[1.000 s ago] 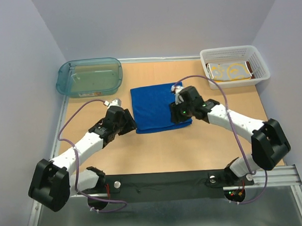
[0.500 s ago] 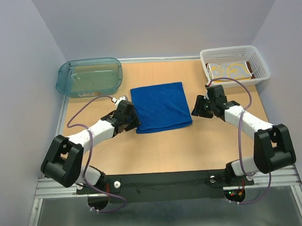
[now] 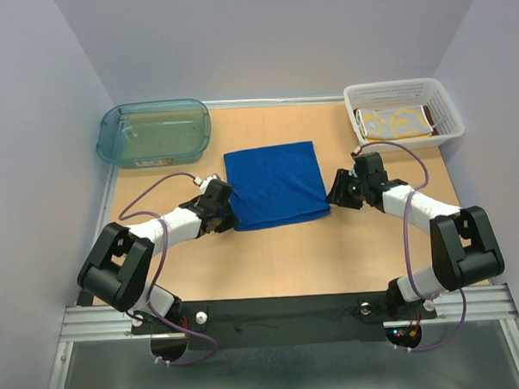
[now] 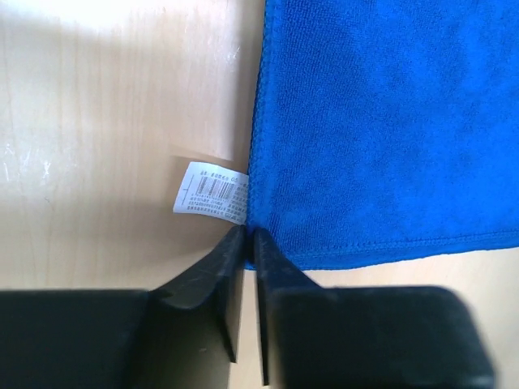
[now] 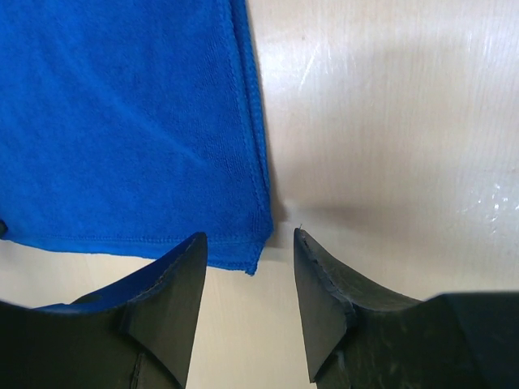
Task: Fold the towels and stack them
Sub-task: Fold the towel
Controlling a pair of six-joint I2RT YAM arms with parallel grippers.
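Observation:
A bright blue towel [image 3: 276, 181] lies flat as a rough square in the middle of the table. My left gripper [image 3: 231, 217] sits low at its near-left corner. In the left wrist view the jaws [image 4: 249, 235] are pinched together on that corner of the blue towel [image 4: 389, 121], just below a white label [image 4: 212, 193]. My right gripper [image 3: 335, 195] is at the near-right corner. It stands open [image 5: 249, 239], with the blue towel's [image 5: 122, 105] corner between its fingers and untouched. A yellow patterned towel [image 3: 396, 120] lies folded in the basket, with a rust-brown edge [image 3: 427, 115] beside it.
The white basket [image 3: 393, 87] stands at the back right of the table. A teal tub [image 3: 110, 136] stands at the back left. Grey walls close in the table on both sides and at the back.
The left gripper slid in to the towel's near-left corner and closed on it. The right gripper moved off the top of the towel to its near-right corner and stayed open.

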